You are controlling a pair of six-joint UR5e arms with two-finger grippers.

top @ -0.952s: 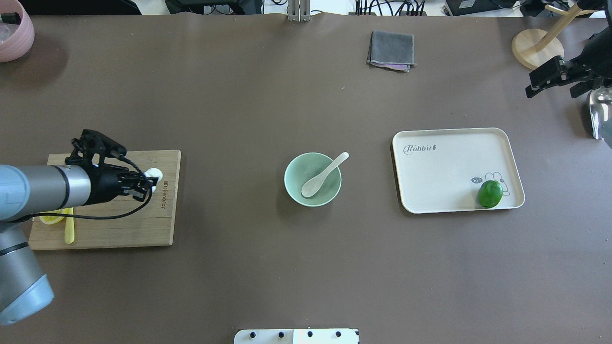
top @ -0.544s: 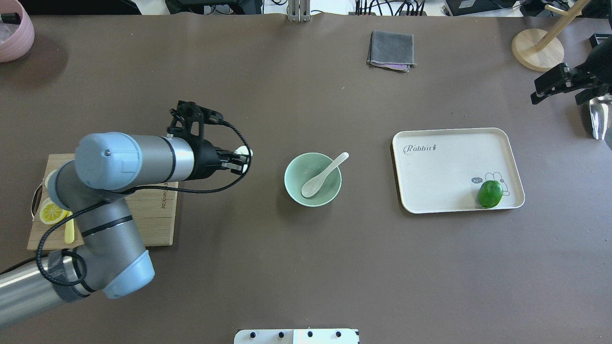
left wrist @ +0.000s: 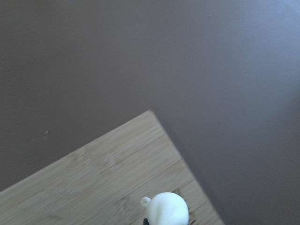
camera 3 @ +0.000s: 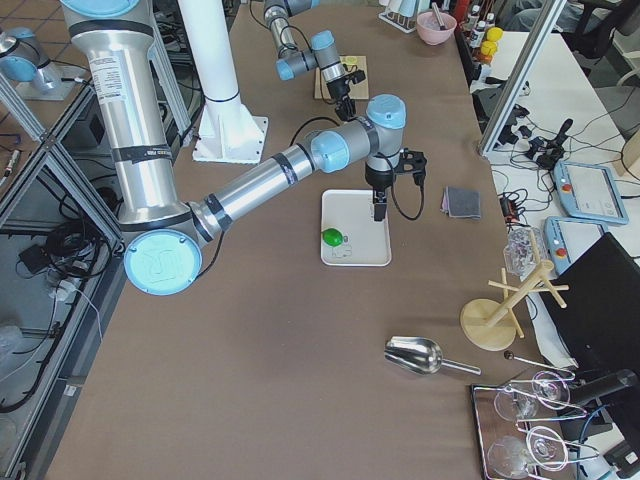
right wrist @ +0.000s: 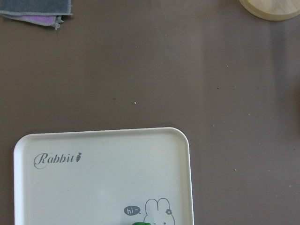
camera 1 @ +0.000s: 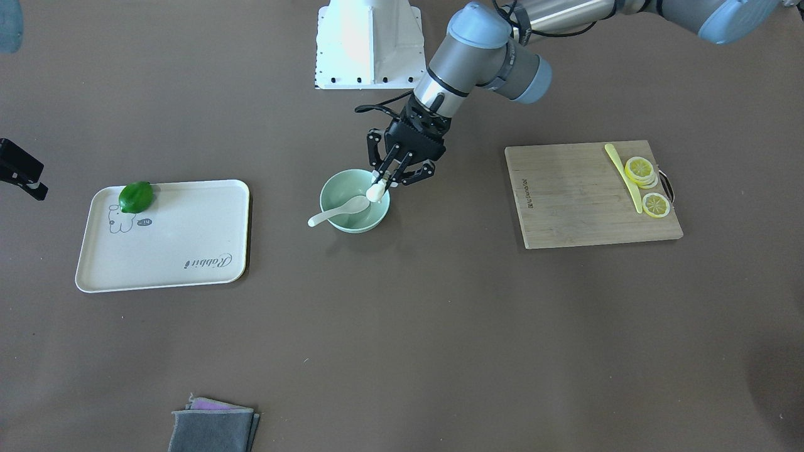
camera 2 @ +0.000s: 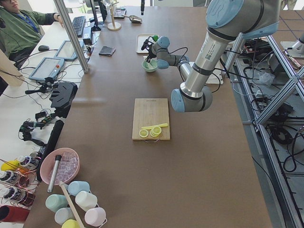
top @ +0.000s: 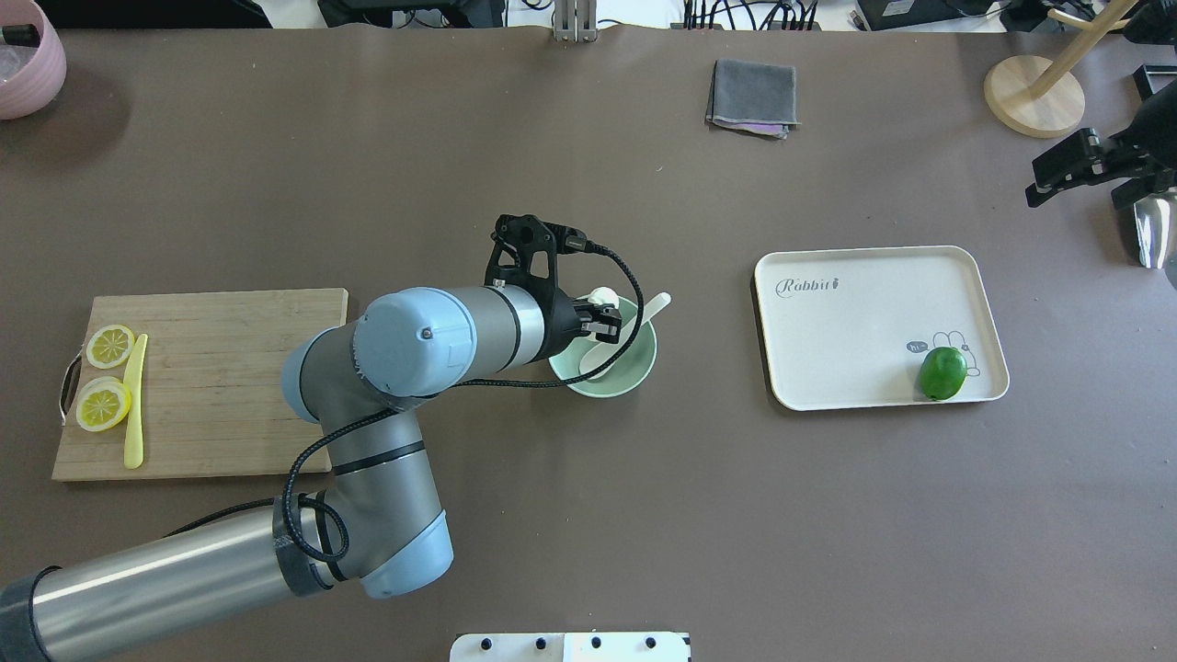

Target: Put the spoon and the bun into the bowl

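Observation:
The mint-green bowl (top: pixel 634 372) stands mid-table, also in the front view (camera 1: pixel 333 188). The white spoon (top: pixel 651 310) lies in it, scoop inside and handle over the rim (camera 1: pixel 326 216). My left gripper (top: pixel 604 313) is shut on the white bun (top: pixel 602 297) and holds it just above the bowl. The bun also shows at the bottom edge of the left wrist view (left wrist: pixel 165 209). My right gripper (top: pixel 1057 170) hangs open and empty at the far right, away from the bowl.
A cream tray (top: pixel 855 322) with a green lime (top: pixel 942 372) lies right of the bowl. A wooden board (top: pixel 230 386) with lemon slices (top: pixel 103 403) and a yellow knife (top: pixel 134 405) lies left. A grey cloth (top: pixel 752 97) and a wooden stand (top: pixel 1032 92) are at the back.
My left arm has carried the bun from the wooden board rightward across the table to just over the bowl. The right gripper has drawn back slightly to the right.

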